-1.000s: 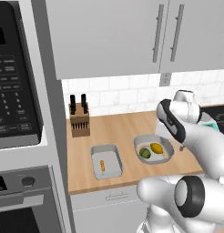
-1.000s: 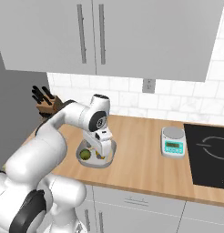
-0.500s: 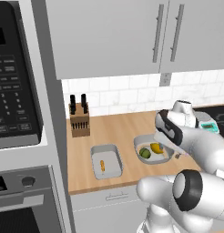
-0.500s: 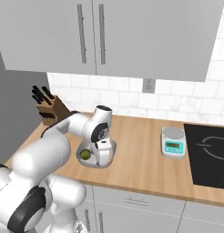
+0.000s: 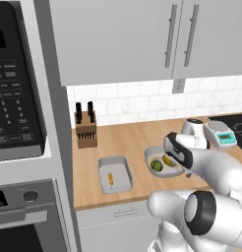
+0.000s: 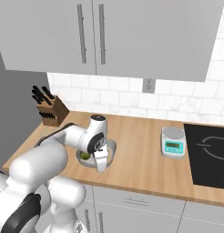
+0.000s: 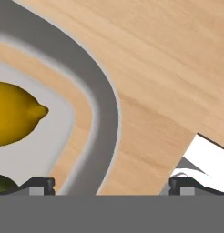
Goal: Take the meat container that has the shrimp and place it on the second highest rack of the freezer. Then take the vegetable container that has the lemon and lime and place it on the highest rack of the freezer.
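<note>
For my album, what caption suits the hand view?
Open gripper straddling the vegetable container rim, lemon inside.

Meat container [image 5: 114, 174]: shallow rectangular light-grey tray, rounded corners, flat on wooden counter near front edge. Shrimp [image 5: 110, 178]: tiny orange curved piece, roughly mid-tray. Vegetable container [image 5: 153, 153]: shallow oval light-grey dish, wide rim, flat on counter just right of tray (partly hidden in both base views). Lemon [image 7: 13, 113]: yellow, oval, nub end toward rim, resting inside dish. Lime [image 5: 156, 166]: green, round, beside lemon in same dish; whether the two fruits touch cannot be told.
</note>
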You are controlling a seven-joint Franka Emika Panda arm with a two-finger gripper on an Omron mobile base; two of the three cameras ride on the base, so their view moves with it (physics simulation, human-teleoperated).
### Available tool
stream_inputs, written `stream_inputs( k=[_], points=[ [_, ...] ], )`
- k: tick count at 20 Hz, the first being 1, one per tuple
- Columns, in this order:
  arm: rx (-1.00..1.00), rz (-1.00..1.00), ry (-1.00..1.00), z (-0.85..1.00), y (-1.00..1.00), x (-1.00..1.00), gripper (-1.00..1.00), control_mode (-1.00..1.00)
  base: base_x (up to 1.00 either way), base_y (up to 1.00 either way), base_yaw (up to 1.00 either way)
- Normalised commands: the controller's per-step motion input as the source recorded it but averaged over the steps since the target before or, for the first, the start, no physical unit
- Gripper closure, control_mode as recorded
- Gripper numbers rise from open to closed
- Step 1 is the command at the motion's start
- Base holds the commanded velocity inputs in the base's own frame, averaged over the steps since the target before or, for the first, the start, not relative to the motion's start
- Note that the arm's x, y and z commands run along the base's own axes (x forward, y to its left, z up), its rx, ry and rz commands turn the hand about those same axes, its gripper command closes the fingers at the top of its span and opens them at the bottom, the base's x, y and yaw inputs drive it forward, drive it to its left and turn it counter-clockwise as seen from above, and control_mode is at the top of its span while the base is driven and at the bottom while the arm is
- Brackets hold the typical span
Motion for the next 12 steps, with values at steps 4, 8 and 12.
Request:
stream_inputs(
  k=[4,8,12],
  points=[
    [0.00,0.00,0.00,-0.33,0.00,0.33,-1.00,-1.00,0.00,0.00,0.00],
    [0.00,0.00,0.00,-0.25,0.00,0.54,-1.00,-1.00,0.00,0.00,0.00],
    [0.00,0.00,0.00,-0.27,0.01,0.35,-1.00,-1.00,0.00,0.00,0.00]
  ],
)
